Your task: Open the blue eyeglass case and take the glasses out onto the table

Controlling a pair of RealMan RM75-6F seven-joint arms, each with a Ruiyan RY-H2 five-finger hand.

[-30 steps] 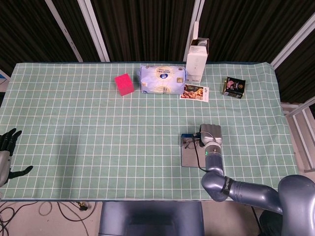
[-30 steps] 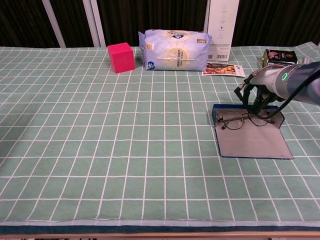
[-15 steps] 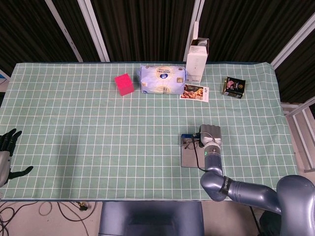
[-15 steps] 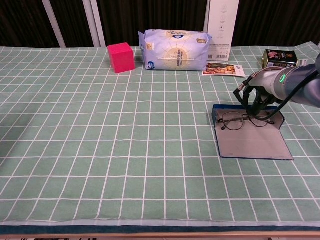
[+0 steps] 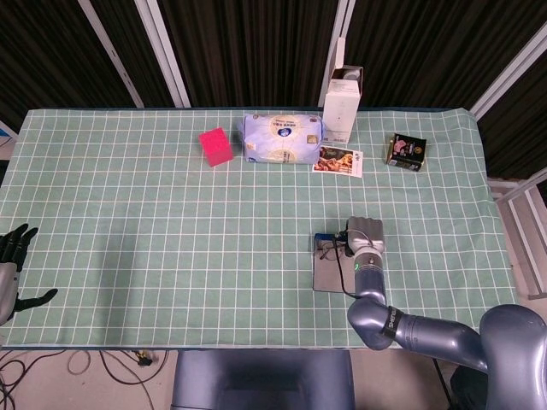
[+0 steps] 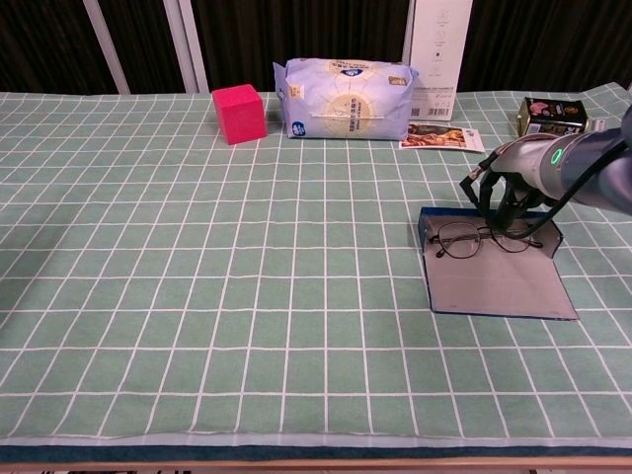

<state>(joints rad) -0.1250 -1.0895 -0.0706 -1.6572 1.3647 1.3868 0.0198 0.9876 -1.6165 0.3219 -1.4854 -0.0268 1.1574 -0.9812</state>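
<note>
- The blue eyeglass case is lying open and flat on the green checked surface, toward its right side.
- The glasses are resting in the far part of the case, lenses facing the chest camera.
- The right hand is reaching down at the glasses' right end, dark fingers curled over the case's far edge (whether it is actually pinching it, I cannot tell).
- The left hand is hanging off the surface's left edge, fingers spread, holding nothing.
</note>
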